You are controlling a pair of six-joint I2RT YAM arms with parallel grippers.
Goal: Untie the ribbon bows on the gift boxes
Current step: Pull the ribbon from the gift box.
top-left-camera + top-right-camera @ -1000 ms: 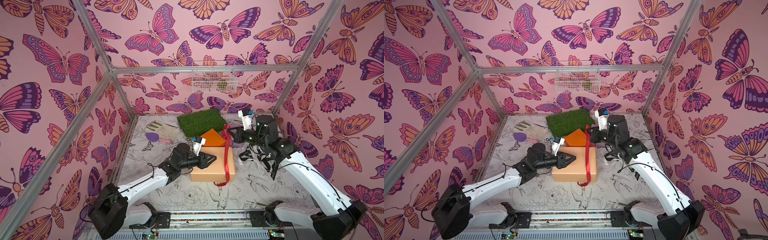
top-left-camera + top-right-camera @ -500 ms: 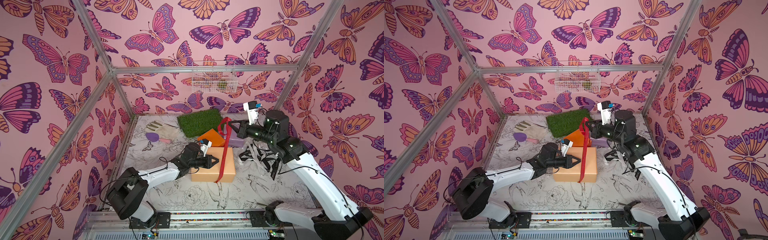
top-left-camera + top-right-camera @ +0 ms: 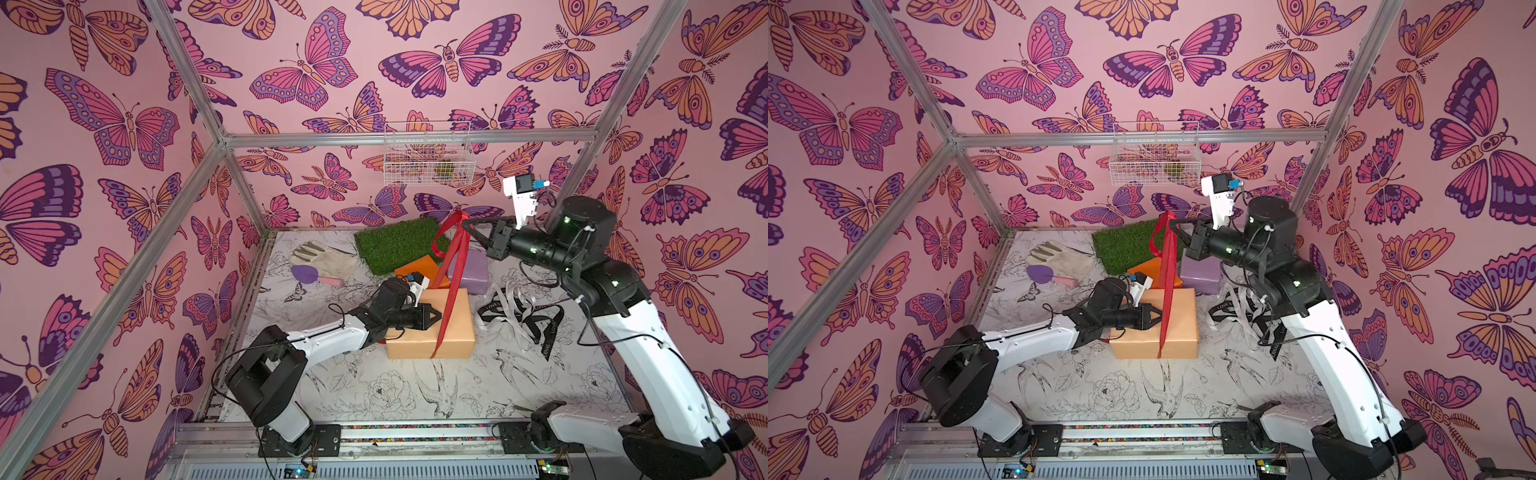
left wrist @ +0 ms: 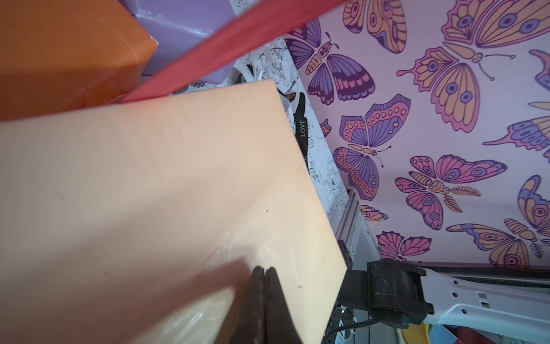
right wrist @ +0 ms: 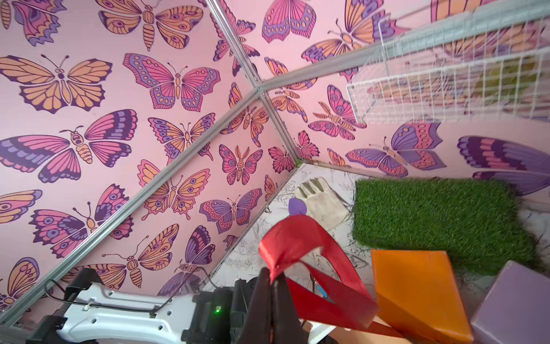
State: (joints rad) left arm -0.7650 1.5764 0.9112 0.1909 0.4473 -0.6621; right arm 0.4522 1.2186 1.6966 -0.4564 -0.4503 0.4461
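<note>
My right gripper (image 3: 467,226) (image 3: 1173,224) (image 5: 272,278) is shut on the red ribbon (image 3: 453,270) (image 3: 1167,282) (image 5: 297,241), high above the boxes. The ribbon runs taut down over the top and front of the large peach box (image 3: 430,328) (image 3: 1156,324) (image 4: 148,193). My left gripper (image 3: 438,318) (image 3: 1158,321) (image 4: 264,269) is shut and holds nothing, its tips resting on the peach box's top beside the ribbon. Behind stand the orange box (image 3: 419,266) (image 5: 416,292) and the lilac box (image 3: 469,272) (image 5: 518,303). Black and white ribbons (image 3: 523,316) (image 3: 1246,307) lie loose on the floor at the right.
A green turf mat (image 3: 395,245) lies at the back, with a pale glove (image 3: 328,259) and a purple scoop (image 3: 305,274) to its left. A white wire basket (image 3: 428,153) hangs on the back wall above the right arm.
My right gripper has risen and drawn back with the red ribbon, pulling it taut and upright. The left arm has shifted a little; its tips stay on the peach box.
</note>
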